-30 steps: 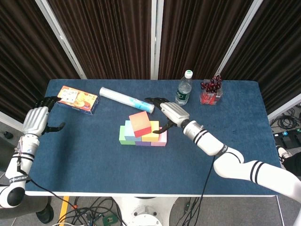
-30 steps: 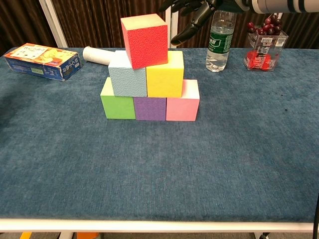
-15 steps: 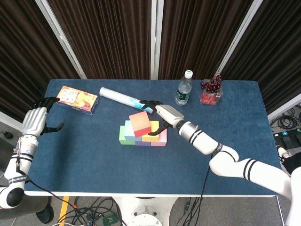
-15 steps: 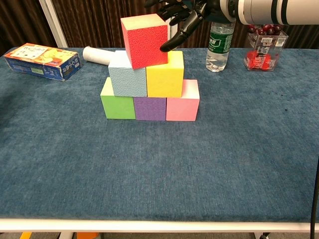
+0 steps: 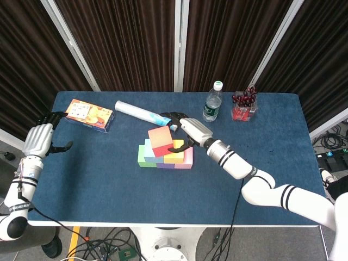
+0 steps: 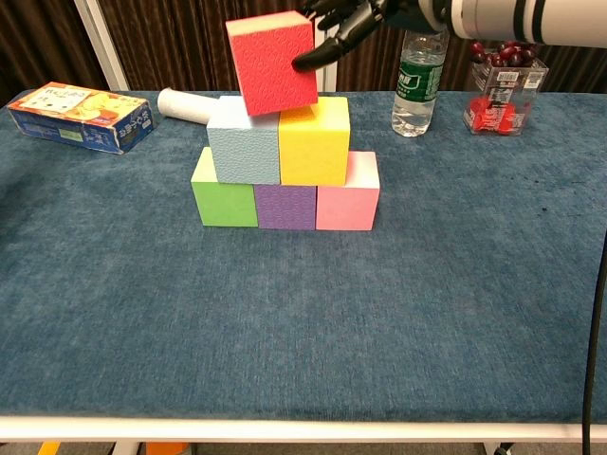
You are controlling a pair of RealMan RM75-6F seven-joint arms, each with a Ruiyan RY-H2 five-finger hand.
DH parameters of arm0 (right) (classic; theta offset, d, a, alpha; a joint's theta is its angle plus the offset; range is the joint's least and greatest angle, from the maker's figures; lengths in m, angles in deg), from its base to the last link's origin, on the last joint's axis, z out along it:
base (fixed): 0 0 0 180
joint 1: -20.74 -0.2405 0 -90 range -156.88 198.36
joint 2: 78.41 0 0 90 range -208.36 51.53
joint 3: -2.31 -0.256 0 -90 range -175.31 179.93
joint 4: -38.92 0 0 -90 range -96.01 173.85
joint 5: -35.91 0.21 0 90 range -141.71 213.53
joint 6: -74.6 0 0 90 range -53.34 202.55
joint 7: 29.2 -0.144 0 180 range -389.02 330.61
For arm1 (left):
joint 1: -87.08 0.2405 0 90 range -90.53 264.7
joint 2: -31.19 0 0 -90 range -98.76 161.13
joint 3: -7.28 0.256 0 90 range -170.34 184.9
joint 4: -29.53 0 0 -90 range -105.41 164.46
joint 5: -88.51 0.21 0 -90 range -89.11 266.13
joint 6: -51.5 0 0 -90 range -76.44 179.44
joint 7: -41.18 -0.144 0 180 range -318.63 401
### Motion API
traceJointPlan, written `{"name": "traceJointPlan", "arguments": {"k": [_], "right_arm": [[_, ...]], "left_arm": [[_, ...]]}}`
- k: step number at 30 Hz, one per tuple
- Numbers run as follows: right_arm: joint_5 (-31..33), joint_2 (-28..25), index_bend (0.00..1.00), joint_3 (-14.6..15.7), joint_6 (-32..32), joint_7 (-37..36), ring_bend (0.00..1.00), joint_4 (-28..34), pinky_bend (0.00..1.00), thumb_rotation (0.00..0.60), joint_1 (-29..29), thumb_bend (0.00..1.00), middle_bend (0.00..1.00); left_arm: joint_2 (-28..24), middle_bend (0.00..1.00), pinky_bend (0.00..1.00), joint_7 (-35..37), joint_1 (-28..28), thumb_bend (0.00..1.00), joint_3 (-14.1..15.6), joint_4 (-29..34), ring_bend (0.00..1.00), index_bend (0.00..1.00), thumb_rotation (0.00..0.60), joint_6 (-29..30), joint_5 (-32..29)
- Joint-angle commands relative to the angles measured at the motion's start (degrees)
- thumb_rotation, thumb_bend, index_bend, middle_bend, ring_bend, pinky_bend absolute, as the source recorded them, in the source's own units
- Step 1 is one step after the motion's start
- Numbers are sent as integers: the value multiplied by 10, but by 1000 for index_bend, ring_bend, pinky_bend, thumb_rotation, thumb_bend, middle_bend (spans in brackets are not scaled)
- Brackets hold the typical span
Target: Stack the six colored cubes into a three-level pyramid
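Six cubes make up the pyramid, and the top one is the one that has just shifted: the red cube (image 6: 273,64) now sits tilted, leaning toward the left, with its lower right edge lifted off the yellow cube (image 6: 313,141) and its weight on the light blue cube (image 6: 243,143). The right robot hand (image 5: 186,132) has reached in from the right; its thumb is on the cube's front face while the other fingers reach behind it, so it grips the cube. A second ago that hand hung beside the water bottle (image 6: 415,80), clear of the stack, and the red cube rested nearly level across both middle cubes; half a second ago the thumb was already against it.

My judgement is that this is a grip meant to square the top cube, yet the grip has tipped it instead, and more pressure could send it off the left side.

The base row of green cube (image 6: 223,194), purple cube (image 6: 285,207) and pink cube (image 6: 345,201) has not moved on the blue surface (image 6: 313,322). The left robot hand (image 5: 39,138) stays off the left edge, fingers loosely apart, holding nothing
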Motion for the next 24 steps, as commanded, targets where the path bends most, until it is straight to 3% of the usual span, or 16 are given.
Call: {"name": "traceJointPlan", "arguments": {"k": [1, 12, 24], "right_arm": [[26, -9, 94, 3, -33, 37, 41, 32, 0, 600, 18, 122, 404], [189, 18, 96, 7, -161, 250, 57, 130, 0, 600, 40, 123, 429], [258, 73, 96, 10, -236, 356, 58, 160, 0, 600, 38, 122, 426]], "left_arm": [[1, 99, 30, 0, -1, 259, 0, -2, 12, 144, 600, -2, 0], [2, 98, 30, -1, -5, 260, -2, -2, 13, 143, 600, -7, 1], [5, 98, 30, 2, -6, 259, -3, -3, 12, 143, 600, -9, 1]]}}
